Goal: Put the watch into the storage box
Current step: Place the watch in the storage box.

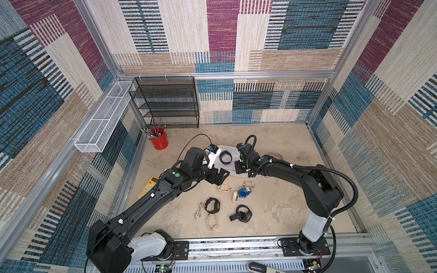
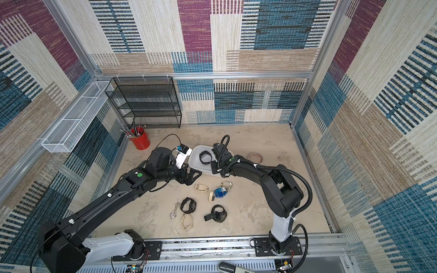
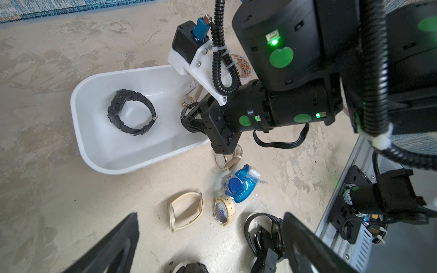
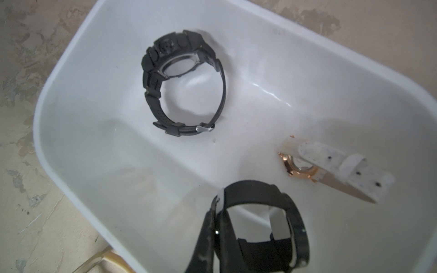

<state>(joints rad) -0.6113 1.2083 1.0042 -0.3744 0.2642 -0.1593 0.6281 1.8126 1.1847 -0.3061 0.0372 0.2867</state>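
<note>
White plastic storage box [image 3: 80, 132] on the sand-coloured table [image 1: 283, 189], mouth up, set between the two arms for drops from above. Right gripper [image 3: 189, 117] reaching in over the rim, jaws pinched fully together on the band of a dark-strapped watch [image 4: 257, 186]; grip on the band rather than the case, probably to let the loop hang clear of the fingers. Watch therefore inside the box's outline, low over its floor; contact with the floor not discernible. Judged stage: placement nearly complete, only the release outstanding. Left gripper [image 1: 220, 176] just outside the box's near wall, jaws spread wide, holding nothing, likely poised for the next pick. Already on the box floor, well apart: chunky black watch [image 4: 184, 82] and white-strapped watch [image 4: 331, 170]. Loose on the table nearer the robot: blue watch [image 3: 236, 186], cream watch [image 3: 223, 210] and others, waiting.
</note>
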